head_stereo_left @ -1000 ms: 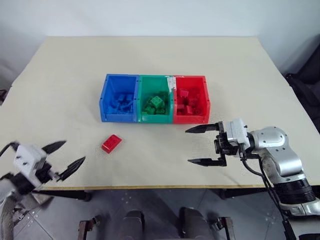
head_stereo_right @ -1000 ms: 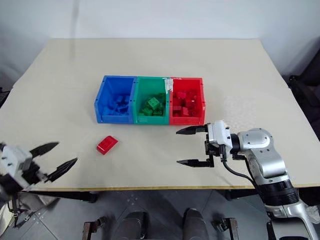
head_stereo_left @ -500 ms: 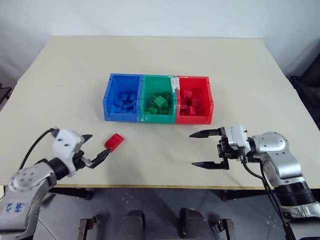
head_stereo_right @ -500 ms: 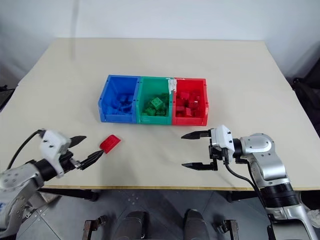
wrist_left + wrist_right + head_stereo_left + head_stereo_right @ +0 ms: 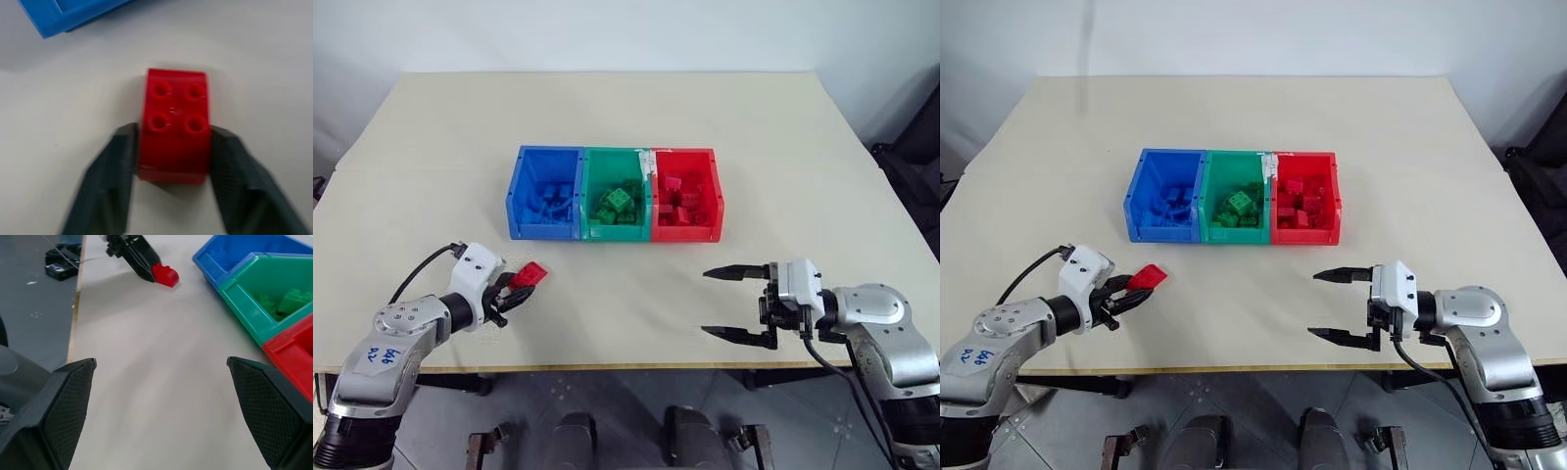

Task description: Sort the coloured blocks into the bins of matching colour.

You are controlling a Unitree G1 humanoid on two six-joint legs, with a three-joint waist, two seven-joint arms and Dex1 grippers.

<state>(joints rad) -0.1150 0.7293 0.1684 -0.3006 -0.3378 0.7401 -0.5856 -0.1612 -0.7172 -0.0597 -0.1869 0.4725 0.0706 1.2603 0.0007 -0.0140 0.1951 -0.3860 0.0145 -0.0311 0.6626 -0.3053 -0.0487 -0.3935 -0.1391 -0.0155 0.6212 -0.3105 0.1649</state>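
A red block [image 5: 531, 275] lies on the table in front of the blue bin [image 5: 543, 231], near the table's left front. My left gripper [image 5: 517, 291] is shut on the red block: in the left wrist view both fingers [image 5: 122, 152] press against the sides of the studded block [image 5: 176, 122]. The blue bin, the green bin [image 5: 617, 232] and the red bin [image 5: 685, 232] stand joined in a row mid-table, each holding several blocks of its own colour. My right gripper [image 5: 707, 303] hovers open in front of the red bin, holding nothing.
The beige table [image 5: 626, 117] stretches wide behind and beside the bins. Its front edge [image 5: 607, 367] runs just below both grippers. Dark equipment [image 5: 911, 157] stands off the table's right side.
My left gripper moved in from the table's left front corner to the red block and closed on it. The right gripper drifted slightly right, staying open.
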